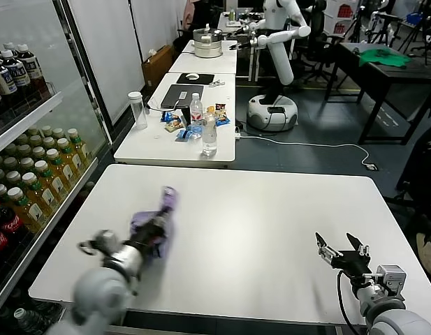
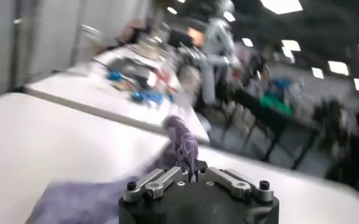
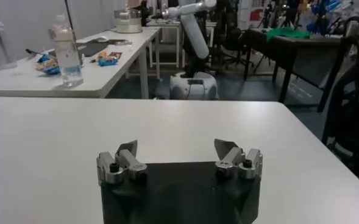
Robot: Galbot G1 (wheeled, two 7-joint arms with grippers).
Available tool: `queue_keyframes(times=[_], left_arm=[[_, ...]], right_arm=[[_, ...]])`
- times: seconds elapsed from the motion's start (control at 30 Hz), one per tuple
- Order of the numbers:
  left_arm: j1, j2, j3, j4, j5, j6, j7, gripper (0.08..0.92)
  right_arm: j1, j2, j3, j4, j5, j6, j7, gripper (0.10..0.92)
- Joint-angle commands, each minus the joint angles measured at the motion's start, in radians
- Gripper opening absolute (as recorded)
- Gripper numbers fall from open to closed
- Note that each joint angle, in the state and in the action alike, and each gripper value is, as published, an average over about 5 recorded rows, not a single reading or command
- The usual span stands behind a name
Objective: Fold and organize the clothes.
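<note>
The left arm's grey, rounded forearm fills the near edge of the head view, and at its end the left gripper [image 1: 158, 229] is pinched tight on the thin, soft lavender T-shirt [image 1: 154, 222]. The shirt hangs bunched from the moving gripper over the white rectangular table [image 1: 271, 230], toward its left side, with one purple end standing up above the rest. The right gripper [image 1: 342, 252] hovers low over the table's right near corner, jaws spread wide and holding nothing, well apart from the shirt.

The step in hand looks like dragging or lifting the shirt to open it out before any fold. To do that well, the left arm should pull smoothly, keeping the fabric low enough to trail flat instead of balling up. The right gripper would need to cross over and take a second edge, since one pinch alone will leave the cloth crumpled.

The left wrist view shows what the head view cannot: the closed fingers [image 2: 158, 181] with a purple tongue of fabric rising between them and more cloth spread beneath the gripper. The right wrist view shows its own open fingers [image 3: 125, 164] and bare table ahead; the shirt is not visible there.
</note>
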Motion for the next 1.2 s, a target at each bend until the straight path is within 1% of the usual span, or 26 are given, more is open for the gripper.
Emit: queue_keyframes(times=[0.03, 0.13, 0.2, 0.27, 0.4, 0.5, 0.6, 0.73, 0.83, 0.97, 1.07, 1.2], left_arm=[[-0.151, -0.155, 0.431, 0.110, 0.469, 0.073, 0.032, 0.124], [-0.173, -0.168, 0.425, 0.100, 0.417, 0.078, 0.020, 0.180], [-0.172, -0.165, 0.402, 0.082, 0.393, 0.068, 0.023, 0.240], [-0.157, -0.149, 0.375, 0.052, 0.386, 0.043, 0.029, 0.291], [-0.091, -0.097, 0.315, -0.033, 0.380, -0.023, 0.040, 0.413], [-0.028, -0.065, 0.218, -0.095, 0.366, -0.053, 0.026, 0.499], [0.040, -0.034, 0.099, -0.130, 0.364, -0.076, 0.001, 0.586], [0.152, 0.014, -0.065, -0.129, 0.371, -0.113, -0.013, 0.698], [0.234, 0.044, -0.151, -0.131, 0.363, -0.141, -0.015, 0.772], [0.307, 0.053, -0.211, -0.140, 0.374, -0.166, -0.011, 0.817], [0.330, 0.045, -0.219, -0.147, 0.391, -0.174, -0.009, 0.822], [0.350, 0.032, -0.217, -0.161, 0.397, -0.177, -0.009, 0.823]], right_arm=[[-0.001, -0.011, 0.018, 0.003, 0.015, 0.001, -0.001, 0.823], [0.005, -0.023, 0.024, 0.001, 0.024, 0.000, -0.002, 0.823], [0.013, -0.030, 0.023, -0.001, 0.028, -0.002, -0.004, 0.823], [0.022, -0.035, 0.017, -0.002, 0.031, -0.002, -0.006, 0.823], [0.047, -0.037, -0.016, -0.001, 0.033, 0.000, -0.006, 0.823], [0.079, -0.022, -0.071, 0.002, 0.036, 0.009, 0.006, 0.823], [0.138, 0.019, -0.191, -0.018, 0.018, 0.016, 0.036, 0.823], [0.241, 0.106, -0.402, -0.100, -0.045, 0.018, 0.083, 0.823], [0.300, 0.170, -0.508, -0.181, -0.072, 0.020, 0.115, 0.823], [0.368, 0.247, -0.605, -0.311, -0.085, 0.021, 0.162, 0.823], [0.411, 0.298, -0.641, -0.388, -0.092, 0.021, 0.188, 0.823], [0.457, 0.342, -0.650, -0.452, -0.089, 0.017, 0.212, 0.823]])
